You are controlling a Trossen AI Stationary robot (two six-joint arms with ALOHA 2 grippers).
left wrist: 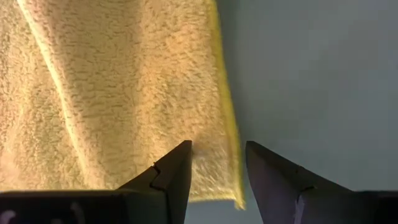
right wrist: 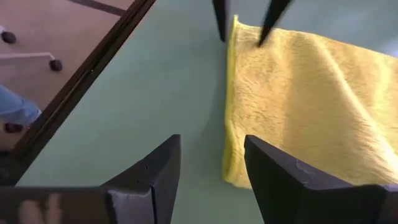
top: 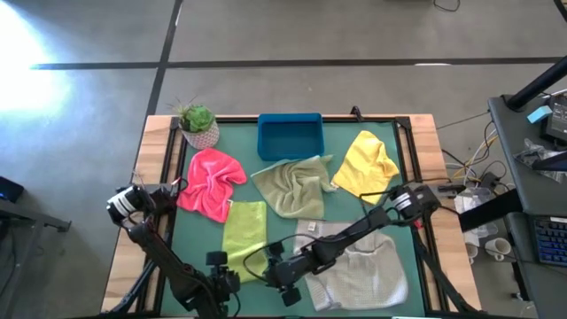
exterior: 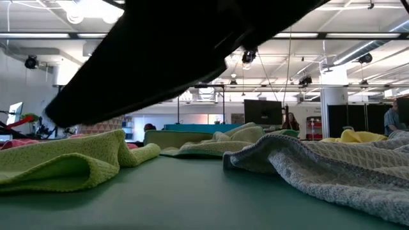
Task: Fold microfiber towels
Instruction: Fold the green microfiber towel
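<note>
Low view: dark arm (exterior: 185, 57) across lime green towel (exterior: 64, 163).

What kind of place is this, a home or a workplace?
Most likely a workplace, a lab or an open office. The table stands on bare concrete floor; a desk with a keyboard is beside it; the low view shows exposed ceiling lights and a monitor.

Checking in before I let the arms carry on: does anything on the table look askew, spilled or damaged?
Nothing spilled or damaged. The towels are simply unfolded: pink, olive, yellow and grey lie crumpled; the lime one lies flatter. Both grippers, left and right, are open at its near edge.
</note>
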